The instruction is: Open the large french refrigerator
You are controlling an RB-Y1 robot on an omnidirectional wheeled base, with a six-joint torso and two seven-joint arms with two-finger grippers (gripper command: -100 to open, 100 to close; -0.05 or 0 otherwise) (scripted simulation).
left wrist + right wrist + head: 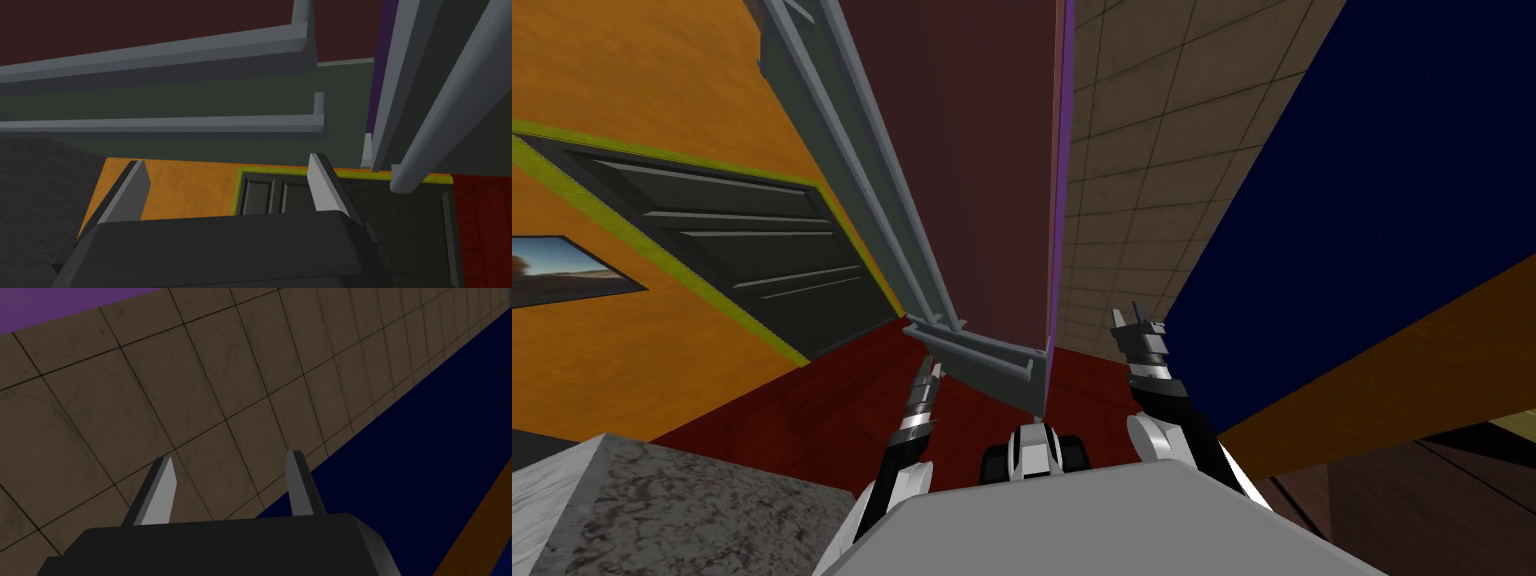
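The refrigerator (pixel 972 180) rises straight ahead as a tall dark maroon front. A long grey handle (pixel 852 170) runs up its left side, and a shorter grey handle bar (pixel 982 360) crosses its lower end. My left gripper (pixel 930 368) sits just left of and below that bar. In the left wrist view the left gripper (pixel 227 182) is open with nothing between its fingers. Two grey handle bars (pixel 160 125) lie beyond the fingertips, apart from them. My right gripper (pixel 1137 322) hangs to the right of the refrigerator; its fingers (pixel 162 488) stand apart, holding nothing.
A grey stone counter corner (pixel 612 500) is close at my lower left. A dark panelled door (pixel 742 260) in a yellow-green frame is set in the orange wall on the left. A tiled wall (pixel 1132 200) and a dark blue surface (pixel 1362 250) close the right. Red floor (pixel 812 400) lies below.
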